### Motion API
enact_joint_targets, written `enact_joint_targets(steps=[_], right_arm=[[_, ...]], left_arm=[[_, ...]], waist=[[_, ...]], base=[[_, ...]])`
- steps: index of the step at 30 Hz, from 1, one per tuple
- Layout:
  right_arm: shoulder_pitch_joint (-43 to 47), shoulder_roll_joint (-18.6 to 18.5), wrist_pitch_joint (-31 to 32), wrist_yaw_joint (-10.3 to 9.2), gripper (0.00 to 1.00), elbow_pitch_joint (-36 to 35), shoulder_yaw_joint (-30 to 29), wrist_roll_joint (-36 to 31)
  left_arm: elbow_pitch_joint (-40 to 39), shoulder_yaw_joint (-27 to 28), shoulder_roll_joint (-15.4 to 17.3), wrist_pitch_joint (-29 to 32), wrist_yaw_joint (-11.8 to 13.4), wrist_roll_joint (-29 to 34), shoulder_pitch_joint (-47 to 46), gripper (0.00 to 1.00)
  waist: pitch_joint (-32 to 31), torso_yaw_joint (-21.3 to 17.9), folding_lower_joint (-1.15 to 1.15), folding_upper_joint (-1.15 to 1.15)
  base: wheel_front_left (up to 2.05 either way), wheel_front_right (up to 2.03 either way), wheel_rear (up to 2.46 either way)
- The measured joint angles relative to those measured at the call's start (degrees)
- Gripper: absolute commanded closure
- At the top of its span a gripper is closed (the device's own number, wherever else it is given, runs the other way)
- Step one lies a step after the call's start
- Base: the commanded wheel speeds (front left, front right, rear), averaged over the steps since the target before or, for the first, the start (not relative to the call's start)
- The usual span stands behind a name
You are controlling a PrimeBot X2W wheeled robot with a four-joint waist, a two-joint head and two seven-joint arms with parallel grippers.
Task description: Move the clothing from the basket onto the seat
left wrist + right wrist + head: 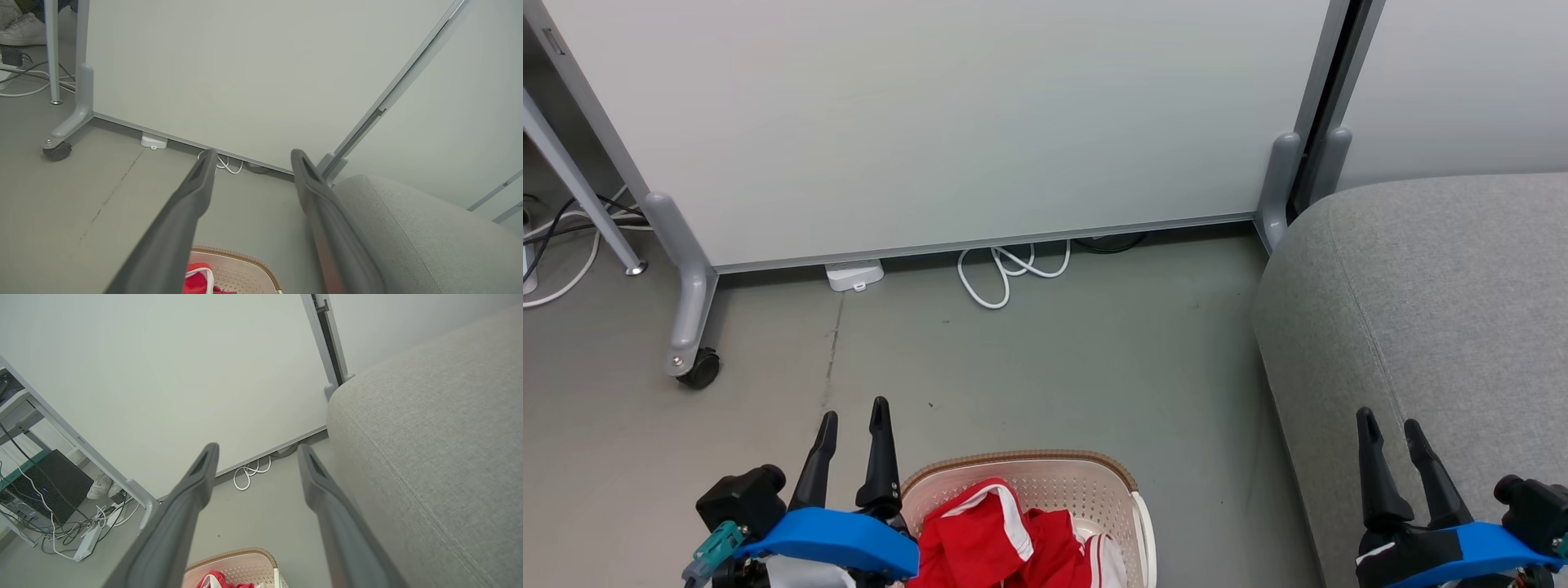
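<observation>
Red clothing (980, 539) in basket (1029, 456), just right of left claw (854, 410), wide open, empty; right claw (1387, 419) likewise, by sofa (1421, 286).

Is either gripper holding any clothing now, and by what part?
Nothing is held. The left gripper and right gripper both stand open and empty; the clothing lies in the basket.

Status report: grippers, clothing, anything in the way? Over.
Left gripper open, empty, beside basket. Right gripper open, empty, by seat. Red clothing in basket, not gripped. White cable by far panel, off the path.
</observation>
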Motion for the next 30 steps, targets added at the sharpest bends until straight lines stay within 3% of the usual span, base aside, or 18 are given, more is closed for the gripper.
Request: enact_joint_targets(steps=[30], right_arm=[[1.36, -0.21, -1.98, 0.01, 0.0, -1.62, -0.59, -17.12]], left_arm=[[1.03, -2.58, 0.19, -3.99, 0.67, 8.53, -0.11, 0.0]], waist=[[-0.29, 0.96, 0.0, 0.0]], base=[[0.0, 0.0, 0.0]])
